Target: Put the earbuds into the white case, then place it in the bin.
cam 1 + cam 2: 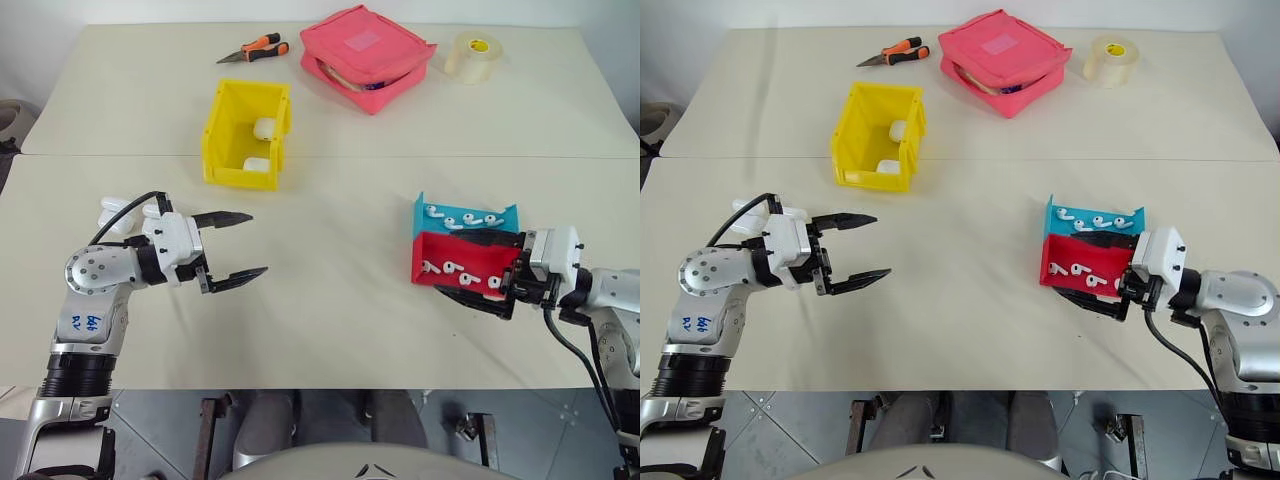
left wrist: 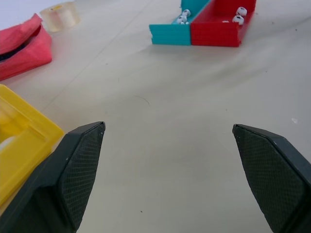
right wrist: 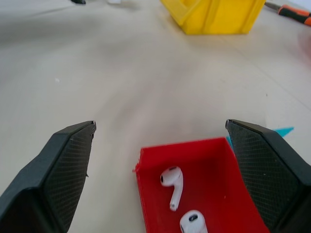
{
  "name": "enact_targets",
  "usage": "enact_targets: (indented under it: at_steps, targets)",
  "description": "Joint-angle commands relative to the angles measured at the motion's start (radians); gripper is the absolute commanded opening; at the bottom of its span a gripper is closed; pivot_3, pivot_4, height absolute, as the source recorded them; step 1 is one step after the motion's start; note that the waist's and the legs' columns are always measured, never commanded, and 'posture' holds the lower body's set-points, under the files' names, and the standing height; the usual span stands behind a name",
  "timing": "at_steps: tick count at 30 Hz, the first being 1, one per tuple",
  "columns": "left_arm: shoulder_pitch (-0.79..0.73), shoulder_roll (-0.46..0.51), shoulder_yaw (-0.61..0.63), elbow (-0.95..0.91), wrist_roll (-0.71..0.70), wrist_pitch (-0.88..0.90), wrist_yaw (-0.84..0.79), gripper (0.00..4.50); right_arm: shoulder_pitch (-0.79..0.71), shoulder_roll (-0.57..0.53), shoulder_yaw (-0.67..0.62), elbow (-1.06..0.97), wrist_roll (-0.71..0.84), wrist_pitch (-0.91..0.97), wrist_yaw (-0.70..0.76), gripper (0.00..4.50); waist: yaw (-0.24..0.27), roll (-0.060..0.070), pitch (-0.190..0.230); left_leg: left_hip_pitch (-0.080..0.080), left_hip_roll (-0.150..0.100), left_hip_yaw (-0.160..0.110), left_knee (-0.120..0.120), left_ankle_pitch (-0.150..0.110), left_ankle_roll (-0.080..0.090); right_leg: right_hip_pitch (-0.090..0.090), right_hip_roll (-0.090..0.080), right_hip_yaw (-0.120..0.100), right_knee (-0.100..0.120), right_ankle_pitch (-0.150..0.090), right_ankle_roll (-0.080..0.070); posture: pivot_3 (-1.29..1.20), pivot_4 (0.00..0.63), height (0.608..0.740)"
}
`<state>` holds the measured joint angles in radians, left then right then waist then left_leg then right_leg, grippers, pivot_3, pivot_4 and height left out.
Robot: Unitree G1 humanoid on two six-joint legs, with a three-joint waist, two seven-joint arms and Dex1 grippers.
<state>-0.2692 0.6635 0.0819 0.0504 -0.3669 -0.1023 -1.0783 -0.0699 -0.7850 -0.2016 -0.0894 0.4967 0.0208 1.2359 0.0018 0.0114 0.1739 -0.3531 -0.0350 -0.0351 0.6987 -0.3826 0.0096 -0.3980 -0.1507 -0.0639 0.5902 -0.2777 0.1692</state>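
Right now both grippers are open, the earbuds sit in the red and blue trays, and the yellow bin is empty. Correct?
Not quite: the yellow bin is not empty. The left eye view shows two white cases inside it. The rest holds.

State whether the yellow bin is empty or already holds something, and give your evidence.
Not empty. The yellow bin already holds two white cases, one near its back wall and one near its lowered front.

Robot test bench in a lab or workshop setting.
A plain cream table (image 1: 330, 330) carries sorting trays, with pliers (image 1: 254, 49) and a tape roll (image 1: 472, 56) along its far edge; grey floor shows beyond the near edge.
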Motion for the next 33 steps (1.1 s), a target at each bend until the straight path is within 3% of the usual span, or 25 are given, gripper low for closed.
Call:
enact_targets:
  at_steps: [1,7,11,15,21,28,33]
  targets:
    - [0.010,0.000,0.050,-0.038,-0.016,0.007,0.045,4.48,-0.018,0.001,-0.003,-0.007,0.010,-0.013,0.012,4.50,0.000,0.000,0.000,0.000,0.000,0.000,0.000,0.000,0.000,0.000,0.000,0.000,0.000,0.000,0.000,0.00,0.150,0.740]
    - [0.186,0.016,0.183,-0.223,-0.042,0.164,0.210,4.48,-0.091,0.094,0.042,-0.078,0.065,0.030,-0.038,4.50,-0.012,0.000,0.000,0.000,0.003,0.000,-0.001,-0.001,-0.001,0.000,0.001,0.000,-0.001,0.000,0.000,0.00,0.150,0.740]
    - [0.338,-0.050,0.315,-0.378,-0.046,0.253,0.398,4.48,-0.131,0.148,0.084,-0.112,0.043,-0.022,-0.043,4.50,-0.004,0.000,0.001,0.000,0.006,-0.002,0.000,-0.001,-0.001,0.000,0.000,0.000,0.000,0.000,0.000,0.00,0.150,0.740]
    - [0.504,-0.108,0.369,-0.480,-0.028,0.310,0.483,4.48,-0.166,0.176,0.128,-0.125,0.038,-0.043,-0.027,4.50,0.005,0.000,0.001,0.000,0.006,-0.002,0.000,-0.001,-0.002,0.000,0.000,0.000,-0.001,0.000,0.000,0.00,0.150,0.740]
    - [0.541,-0.133,0.424,-0.565,-0.036,0.512,0.659,4.48,-0.182,0.170,0.142,-0.100,0.041,-0.049,0.003,4.50,0.020,0.000,0.002,0.000,0.005,-0.003,0.000,-0.001,-0.002,0.001,0.000,-0.001,0.000,0.000,-0.001,0.00,0.150,0.740]
    - [0.493,0.058,0.552,-0.666,-0.176,0.984,0.718,4.48,-0.161,0.127,0.134,-0.104,0.067,0.021,0.021,4.50,0.019,-0.001,0.002,0.000,0.006,-0.004,0.000,-0.001,-0.002,0.001,0.000,-0.001,0.000,-0.001,-0.002,0.00,0.150,0.740]
    - [0.409,0.308,0.605,-0.608,-0.213,1.364,0.687,4.48,-0.173,0.128,0.133,-0.085,0.056,0.023,0.022,4.50,0.011,-0.002,0.003,0.001,0.003,-0.004,-0.001,-0.002,-0.003,0.000,0.002,-0.001,0.001,-0.002,-0.004,0.00,0.150,0.740]
